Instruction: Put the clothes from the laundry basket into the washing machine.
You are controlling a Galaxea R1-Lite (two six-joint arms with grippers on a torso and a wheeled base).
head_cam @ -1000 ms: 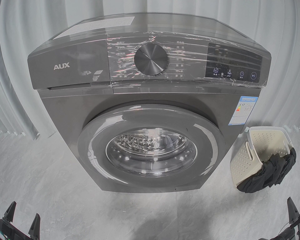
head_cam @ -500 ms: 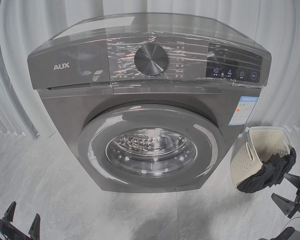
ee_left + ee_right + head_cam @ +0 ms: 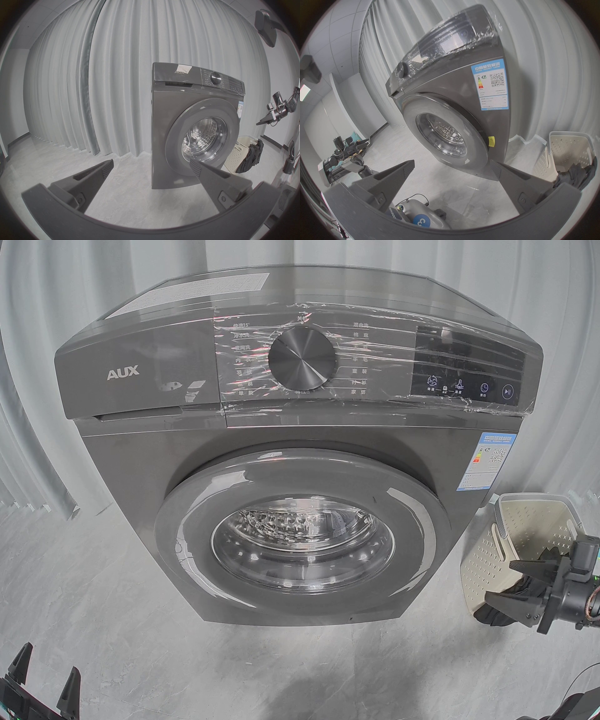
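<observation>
Pick-up step: right gripper (image 3: 500,580) spread wide and empty, black clothes (image 3: 575,175) below in laundry basket (image 3: 531,515) (washing machine door (image 3: 300,540) shut). Next: lower, clench on fabric.

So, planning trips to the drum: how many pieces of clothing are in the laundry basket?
1 visible: a black garment draped over the laundry basket's rim, right of the washing machine. It's bunched and partly behind the right gripper, so more pieces may be hidden.
</observation>
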